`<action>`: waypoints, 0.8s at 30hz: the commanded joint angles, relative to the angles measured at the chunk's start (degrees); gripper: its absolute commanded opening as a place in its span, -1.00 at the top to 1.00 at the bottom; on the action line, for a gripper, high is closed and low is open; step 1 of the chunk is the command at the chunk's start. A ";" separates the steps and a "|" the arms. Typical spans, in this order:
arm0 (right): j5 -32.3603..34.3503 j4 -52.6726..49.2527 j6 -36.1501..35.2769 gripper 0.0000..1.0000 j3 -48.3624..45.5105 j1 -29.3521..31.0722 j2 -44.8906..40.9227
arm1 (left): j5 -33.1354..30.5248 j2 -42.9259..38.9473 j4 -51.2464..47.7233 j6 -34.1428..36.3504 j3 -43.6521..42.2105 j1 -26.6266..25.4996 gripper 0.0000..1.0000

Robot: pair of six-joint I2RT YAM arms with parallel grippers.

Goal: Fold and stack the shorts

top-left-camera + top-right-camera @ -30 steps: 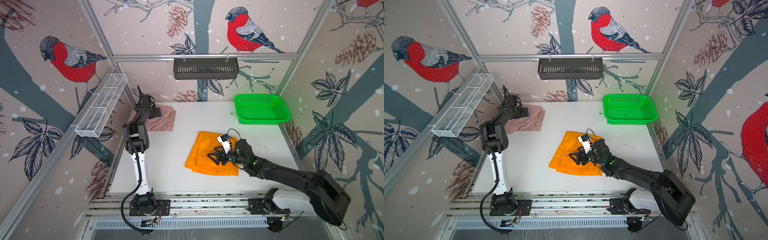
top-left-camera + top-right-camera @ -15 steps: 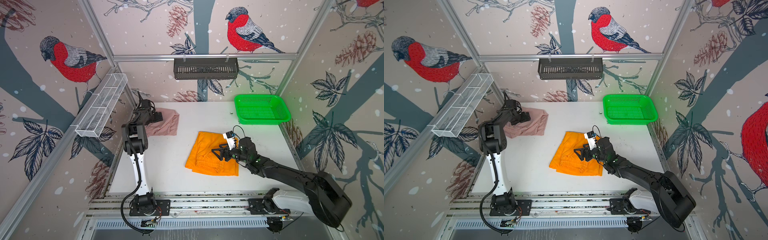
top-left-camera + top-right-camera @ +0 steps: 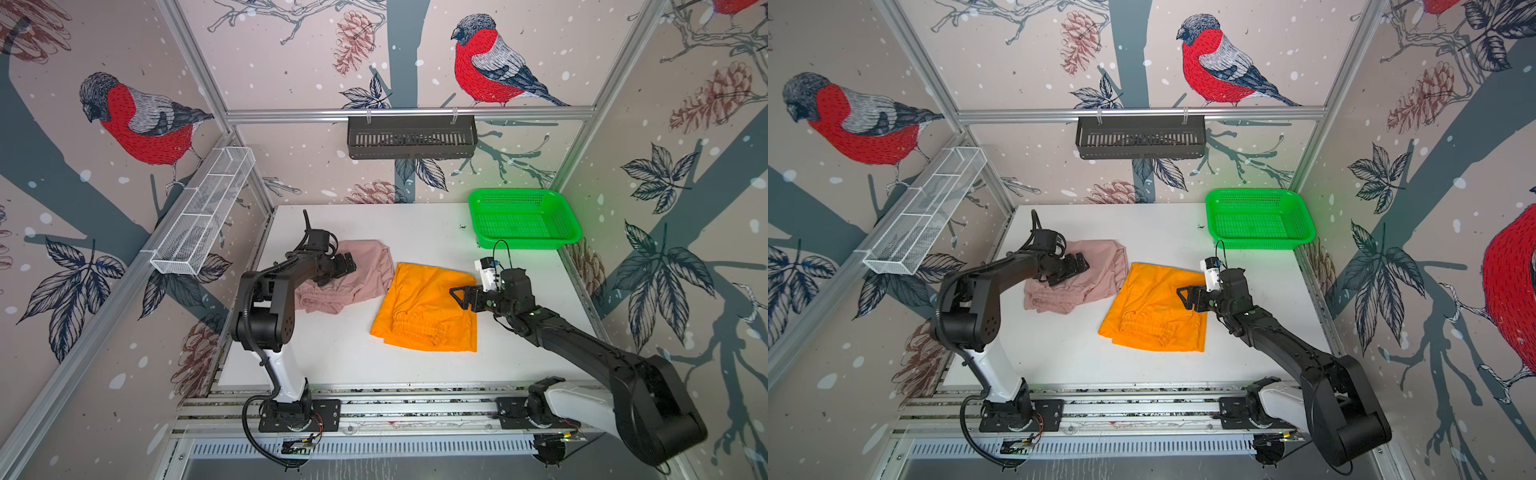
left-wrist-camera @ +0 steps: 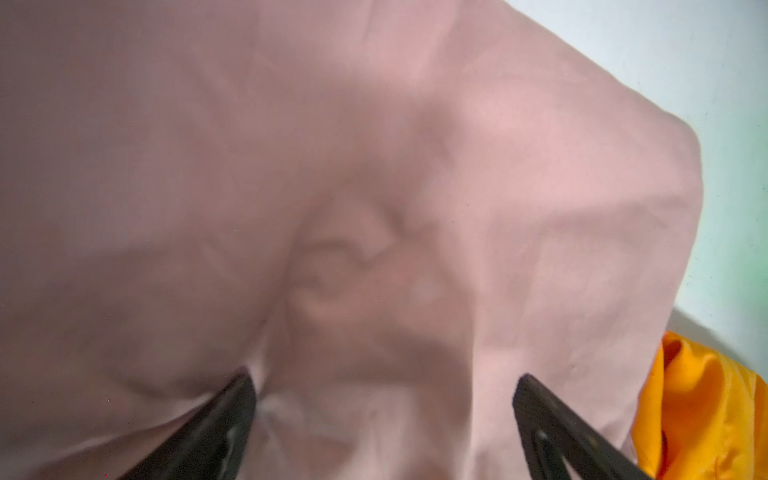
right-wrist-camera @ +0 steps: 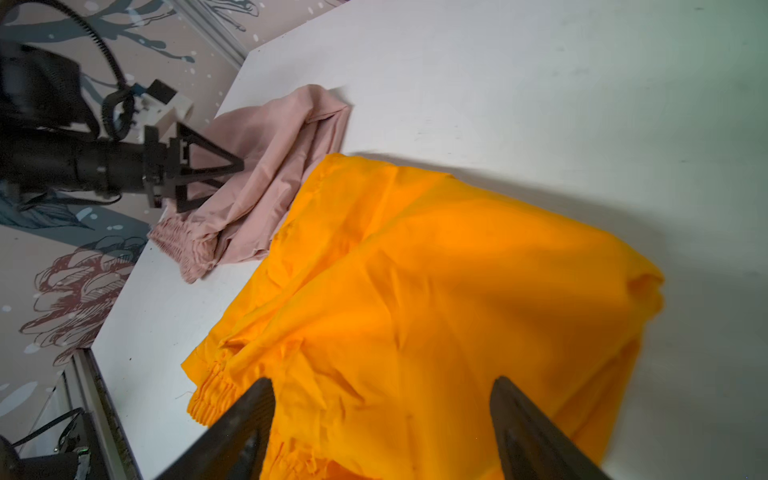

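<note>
The pink shorts [image 3: 365, 270] [image 3: 1100, 270] lie crumpled at the left of the white table [image 3: 415, 224], waistband toward the front. The orange shorts [image 3: 424, 307] [image 3: 1154, 311] lie folded right next to them, mid-table. My left gripper [image 3: 347, 266] [image 3: 1079, 266] is low over the pink shorts [image 4: 332, 166], open [image 4: 384, 380], its fingers straddling cloth. My right gripper [image 3: 459, 295] [image 3: 1185, 297] hovers open [image 5: 382, 382] over the right part of the orange shorts [image 5: 436, 270], holding nothing. The right wrist view also shows the pink shorts [image 5: 270, 166] and the left gripper [image 5: 232, 170].
A green mesh basket [image 3: 523, 220] [image 3: 1258, 220] stands at the back right corner of the table. A black slotted shelf [image 3: 411, 137] hangs on the back wall and a white wire rack [image 3: 203, 216] on the left wall.
The pink shorts have slid right and forward with the left gripper on them, ending beside the orange pair. The right gripper has drawn back to the right, off the middle of the orange shorts.
</note>
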 commanded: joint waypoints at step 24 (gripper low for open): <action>-0.22 -10.17 8.26 -0.79 1.01 -4.72 10.45 | 3.47 -17.94 -4.20 2.92 -7.66 -11.96 -0.95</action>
